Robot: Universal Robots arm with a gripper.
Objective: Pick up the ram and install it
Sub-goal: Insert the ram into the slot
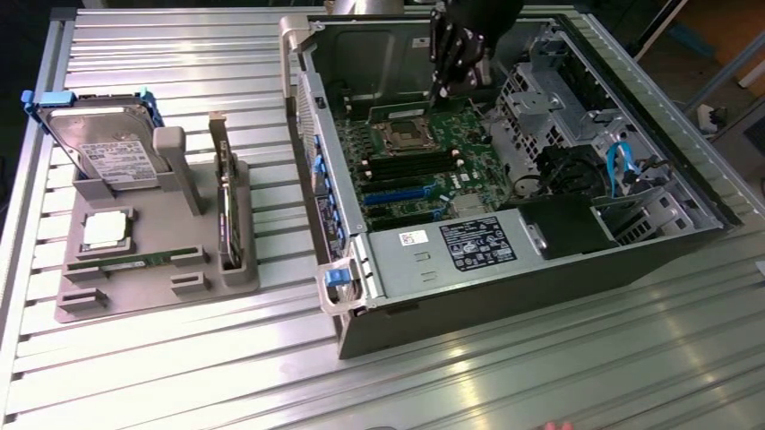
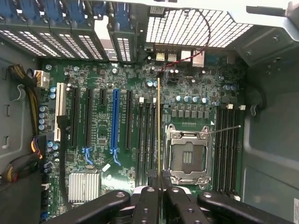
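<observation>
Well, the ram (image 2: 159, 130) sits pinched in the gripper (image 2: 160, 190) (over the motherboard (image 2: 187, 88)).

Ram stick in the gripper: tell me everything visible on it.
The thin green ram stick shows edge-on in the wrist view as a straight, narrow yellowish-green line, and its chips cannot be made out. The black gripper is shut on it, clamping both faces. The stick hangs over the green motherboard. It runs parallel to the long black memory slots, between them and the silver processor socket. It does not touch a slot.
</observation>
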